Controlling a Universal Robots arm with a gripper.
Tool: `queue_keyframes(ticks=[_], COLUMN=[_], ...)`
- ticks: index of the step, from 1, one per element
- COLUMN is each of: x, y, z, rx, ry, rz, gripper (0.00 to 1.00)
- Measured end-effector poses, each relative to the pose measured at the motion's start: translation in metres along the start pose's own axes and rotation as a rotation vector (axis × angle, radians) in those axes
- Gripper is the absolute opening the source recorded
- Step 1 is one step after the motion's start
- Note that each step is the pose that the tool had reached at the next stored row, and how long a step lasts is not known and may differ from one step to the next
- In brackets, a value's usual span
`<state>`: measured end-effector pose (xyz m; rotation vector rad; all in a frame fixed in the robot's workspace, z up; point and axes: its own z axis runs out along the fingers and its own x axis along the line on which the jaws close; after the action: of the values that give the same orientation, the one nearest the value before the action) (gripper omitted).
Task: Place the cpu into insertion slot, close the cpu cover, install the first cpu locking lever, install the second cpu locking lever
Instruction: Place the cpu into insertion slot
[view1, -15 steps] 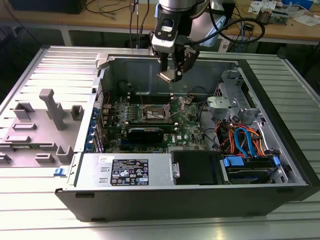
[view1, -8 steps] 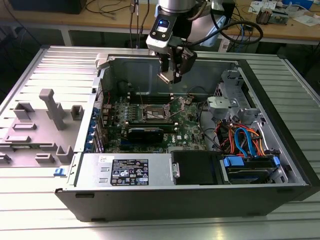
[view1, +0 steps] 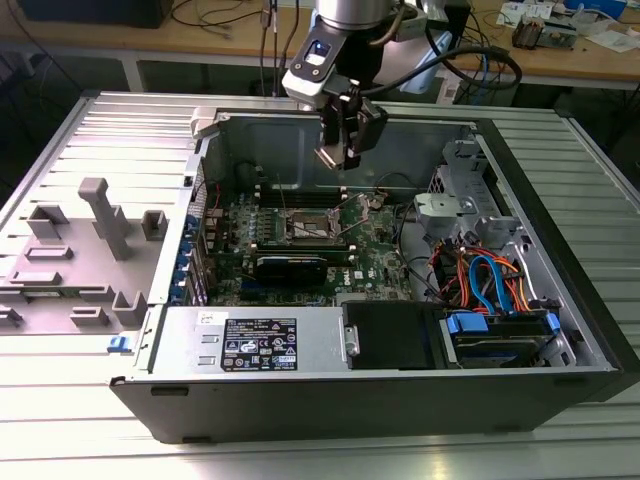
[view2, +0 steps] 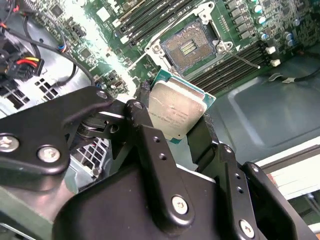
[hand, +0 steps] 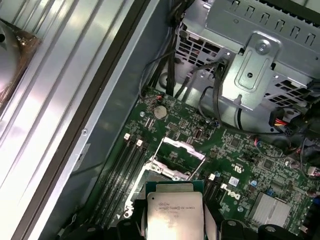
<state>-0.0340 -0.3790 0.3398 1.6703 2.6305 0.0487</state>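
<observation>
cpu (view2: 175, 112): my gripper (view1: 338, 152) has its fingers clamped on the chip's edges, keeping it flat, well above the board | insertion slot (view2: 188, 47): bare (cpu cover (hand: 181, 146) raised, I judge to leave it reachable) | cpu not yet seated

Open computer case (view1: 330, 405) on ribbed table (view1: 60, 425)

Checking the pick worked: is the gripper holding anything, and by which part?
Yes: the gripper grips the cpu by two opposite side edges; the insertion slot lies empty.
</observation>
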Motion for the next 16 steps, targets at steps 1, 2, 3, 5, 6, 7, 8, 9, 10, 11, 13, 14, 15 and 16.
queue_keyframes(ticks=[1, 2, 3, 5, 6, 7, 8, 9, 10, 11, 13, 14, 15, 16], x=[0.0000, 0.0000, 0.0000, 0.0000, 0.0000, 0.0000, 0.0000, 0.0000, 0.0000, 0.0000, 0.0000, 0.0000, 0.0000, 0.0000], y=[0.0000, 0.0000, 0.0000, 0.0000, 0.0000, 0.0000, 0.0000, 0.0000, 0.0000, 0.0000, 0.0000, 0.0000, 0.0000, 0.0000], z=[0.0005, 0.0007, 0.0009, 0.0010, 0.0011, 0.0011, 0.0011, 0.0011, 0.0011, 0.0010, 0.0010, 0.0010, 0.0011, 0.0010], rx=[0.0018, 0.0027, 0.0039, 0.0046, 0.0046, 0.0045, 0.0046, 0.0046, 0.0046, 0.0047, 0.0046, 0.0046, 0.0046, 0.0046], ry=[0.0000, -0.0001, -0.0002, -0.0001, -0.0001, -0.0001, -0.0001, 0.0000, -0.0001, -0.0001, -0.0001, -0.0001, 0.0000, -0.0001], rz=[0.019, 0.029, 0.041, 0.050, 0.050, 0.050, 0.050, 0.050, 0.050, 0.050, 0.050, 0.051, 0.051, 0.052], gripper=[0.54, 0.54, 0.54, 0.54, 0.54, 0.54, 0.54, 0.54, 0.54, 0.54, 0.54, 0.54, 0.54, 0.54])
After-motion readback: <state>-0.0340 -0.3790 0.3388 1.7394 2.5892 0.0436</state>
